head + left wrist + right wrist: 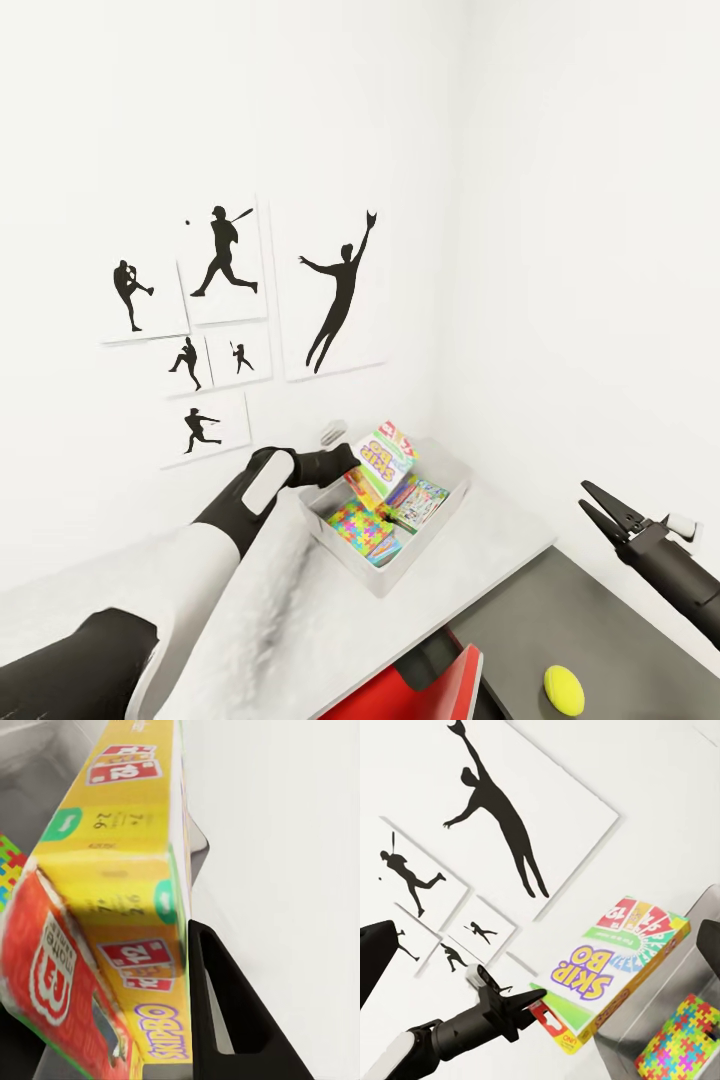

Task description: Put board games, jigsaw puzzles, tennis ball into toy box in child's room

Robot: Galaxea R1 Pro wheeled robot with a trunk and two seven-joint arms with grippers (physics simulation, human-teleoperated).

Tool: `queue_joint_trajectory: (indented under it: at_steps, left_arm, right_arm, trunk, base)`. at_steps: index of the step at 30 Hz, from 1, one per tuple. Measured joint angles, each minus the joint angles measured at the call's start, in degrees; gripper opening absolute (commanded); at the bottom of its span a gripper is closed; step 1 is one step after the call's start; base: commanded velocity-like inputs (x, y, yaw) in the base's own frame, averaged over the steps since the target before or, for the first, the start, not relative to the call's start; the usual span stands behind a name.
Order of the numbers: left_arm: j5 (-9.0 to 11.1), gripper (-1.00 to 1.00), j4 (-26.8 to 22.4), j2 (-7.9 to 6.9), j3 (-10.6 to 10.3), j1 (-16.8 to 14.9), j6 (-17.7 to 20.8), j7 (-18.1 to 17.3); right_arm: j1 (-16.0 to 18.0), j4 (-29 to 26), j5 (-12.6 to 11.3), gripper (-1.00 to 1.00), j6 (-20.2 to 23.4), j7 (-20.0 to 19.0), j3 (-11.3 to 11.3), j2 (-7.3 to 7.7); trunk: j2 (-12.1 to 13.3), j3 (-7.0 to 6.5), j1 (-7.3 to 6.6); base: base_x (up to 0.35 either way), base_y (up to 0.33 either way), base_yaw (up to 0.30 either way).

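Over the grey tray [440, 520] at the far corner of the white desk [300, 600], the Skip-Bo box [383, 462] is up in the air, tilted, its lower end dipping toward the tray's contents. The left gripper [340, 462] is clamped on one end of it; the right wrist view catches the black fingers [521, 1009] pinching the box edge, and the left wrist view looks straight along the yellow side of the box with one finger [229, 1012] flat against it. Down in the tray lie a jigsaw puzzle [362, 527] and a blue game box [420, 505], side by side. Off on the lower dark side unit [600, 630], well apart from the tray, sits the yellow-green ball [564, 691]. The right gripper [597, 508] hangs above that unit, jaws spread and nothing in them. Baseball silhouettes [225, 320] cover the wall behind, and a red chair [440, 690] peeks up at the desk's near edge.
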State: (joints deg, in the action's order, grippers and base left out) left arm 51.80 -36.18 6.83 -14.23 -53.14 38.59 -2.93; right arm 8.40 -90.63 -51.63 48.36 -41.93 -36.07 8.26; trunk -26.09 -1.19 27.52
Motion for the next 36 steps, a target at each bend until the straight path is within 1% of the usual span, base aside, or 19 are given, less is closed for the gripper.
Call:
queue_joint_trajectory:
  at_steps: [7, 10, 11, 12, 13, 15, 17, 22, 25, 30, 36]
  left_arm:
    - [-0.2, -1.0, 0.2, 0.46, -0.3, 0.0, -0.1, 0.0]
    - [-1.0, -1.0, 0.2, 1.08, -0.4, 0.0, -0.1, 0.0]
    - [-2.8, -1.0, 0.2, 1.27, -0.4, 0.0, -0.2, 0.0]
    - [-3.9, -1.0, 0.2, 1.46, -0.4, 0.0, -0.2, 0.0]
    - [-4.1, -1.0, 0.2, 1.56, -0.4, 0.0, -0.2, 0.0]
    - [-5.1, -1.0, 0.2, 1.85, -0.4, 0.0, -0.2, -0.1]
    - [-5.6, -1.0, 0.2, 1.97, -0.4, 0.0, -0.2, -0.1]
    - [-5.8, -1.0, 0.2, 2.04, -0.4, 0.0, -0.4, -0.1]
    - [-5.8, -1.0, 0.2, 2.09, -0.5, 0.0, -2.1, -0.2]
    - [-5.8, -1.0, 0.2, 2.33, -0.6, 0.0, -3.2, -0.4]
    - [-5.8, -1.0, 0.3, 2.48, -0.6, 0.0, -3.5, -0.6]
  right_arm:
    - [0.0, -0.1, -0.1, 1.0, 0.0, 0.1, 0.0, -0.01]
    - [0.0, -0.1, -0.1, 1.0, 0.0, 0.1, 0.0, 0.0]
    - [0.0, -0.1, -0.1, 1.0, 0.0, 0.1, 0.0, 0.0]
    - [0.0, -0.1, -0.1, 1.0, 0.0, 0.1, 0.0, 0.0]
    - [0.0, -0.1, -0.1, 1.0, 0.0, 0.1, 0.0, 0.0]
    - [0.0, -0.1, -0.1, 1.0, 0.0, 0.2, 0.0, 0.0]
    - [0.0, -0.1, -0.1, 1.0, 0.1, 0.2, 0.0, 0.0]
    - [0.0, -0.2, -0.1, 1.0, 0.1, 0.2, 0.0, 0.0]
    - [0.0, -0.2, -0.1, 1.0, 0.2, 0.3, 0.0, 0.0]
    - [0.0, -0.2, -0.2, 1.0, 0.8, 0.3, 0.0, 0.06]
    - [0.0, -0.3, -0.3, 1.0, 3.2, 0.1, -0.2, 0.25]
  trunk:
    - [0.0, 0.0, 0.0]
    - [0.0, 0.0, 0.0]
    - [0.0, 0.0, 0.0]
    - [0.0, 0.0, 0.0]
    - [0.0, 0.0, 0.0]
    - [0.0, 0.02, 0.0]
    - [0.0, 0.1, 0.0]
    - [0.0, 0.49, 0.0]
    - [0.0, 0.75, 0.0]
    - [0.0, 1.22, 0.0]
    - [0.0, 1.73, 0.0]
  base:
    - [0.0, 0.0, 0.0]
    - [0.0, 0.0, 0.0]
    - [0.0, 0.0, 0.0]
    - [0.0, 0.0, 0.0]
    - [0.0, 0.0, 0.0]
    - [0.0, 0.0, 0.0]
    - [0.0, 0.0, 0.0]
    - [0.0, 0.0, 0.0]
    - [0.0, 0.0, 0.0]
    - [0.0, 0.0, 0.0]
    - [0.0, 0.0, 0.0]
